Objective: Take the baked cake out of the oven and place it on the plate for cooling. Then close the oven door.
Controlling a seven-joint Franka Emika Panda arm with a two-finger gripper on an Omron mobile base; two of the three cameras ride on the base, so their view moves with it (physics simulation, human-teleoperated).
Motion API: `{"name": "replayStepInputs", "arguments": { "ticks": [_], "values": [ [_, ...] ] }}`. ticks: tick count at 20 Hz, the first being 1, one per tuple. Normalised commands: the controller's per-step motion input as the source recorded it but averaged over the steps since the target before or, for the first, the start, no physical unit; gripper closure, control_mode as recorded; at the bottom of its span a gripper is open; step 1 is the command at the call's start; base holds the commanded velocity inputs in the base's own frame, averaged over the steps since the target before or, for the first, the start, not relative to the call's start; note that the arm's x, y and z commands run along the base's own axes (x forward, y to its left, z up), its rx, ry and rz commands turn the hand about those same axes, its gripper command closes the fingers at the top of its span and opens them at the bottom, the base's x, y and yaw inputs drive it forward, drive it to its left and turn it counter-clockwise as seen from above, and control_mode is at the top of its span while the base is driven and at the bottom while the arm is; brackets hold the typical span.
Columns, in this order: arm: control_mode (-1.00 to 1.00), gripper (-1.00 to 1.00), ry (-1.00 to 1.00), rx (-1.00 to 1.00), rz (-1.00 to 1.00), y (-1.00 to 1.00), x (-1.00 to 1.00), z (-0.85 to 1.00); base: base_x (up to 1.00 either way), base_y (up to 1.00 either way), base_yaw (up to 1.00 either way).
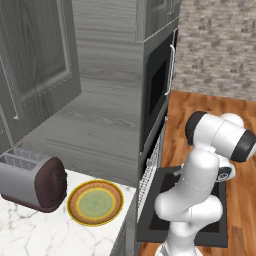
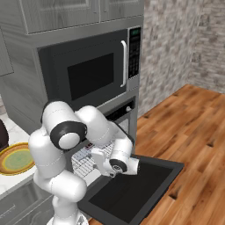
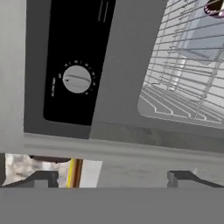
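Fingertips (image 3: pixel 41 178) of the gripper (image 3: pixel 114 178) are standing wide apart at the bottom of the hand view, holding nothing, and facing the oven's (image 3: pixel 131 109) front from close by. Up in the far corner behind the wire racks (image 3: pixel 183 78), the cake (image 3: pixel 215 6) is showing as a small dark shape at the picture's edge, sitting over a grey tray (image 3: pixel 203 37) inside the oven. A white round knob (image 3: pixel 77 79) is sitting on the black control strip beside the opening. The oven door (image 2: pixel 132 189) is lying fully open and flat, jutting out over the wooden floor (image 2: pixel 193 132), and the white arm (image 2: pixel 83 132) is bending over it toward the racks. Above, the microwave (image 2: pixel 94 72) is sitting shut. Off to the side, the plate (image 1: pixel 95 202) is resting bare on the marble counter (image 1: pixel 45 232), just beside a toaster (image 1: pixel 32 181).
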Motion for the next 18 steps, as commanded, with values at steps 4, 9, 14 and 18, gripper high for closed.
{"name": "replayStepInputs", "arguments": {
  "ticks": [4, 9, 14, 18],
  "values": [
    [-1.0, -1.0, -0.13, 0.0, 0.0, 0.05, 0.01, -0.24, 0.0, 0.0, 0.0],
    [-1.0, -1.0, -0.01, 0.0, 0.0, 0.0, 0.13, -0.22, 0.0, 0.0, 0.0],
    [-1.0, -1.0, 0.0, 0.0, 0.0, 0.0, 0.22, -0.24, 0.0, 0.0, 0.0],
    [-1.0, -1.0, 0.01, 0.0, 0.0, 0.0, 0.28, -0.32, 0.0, 0.0, 0.0]
  ]
}}
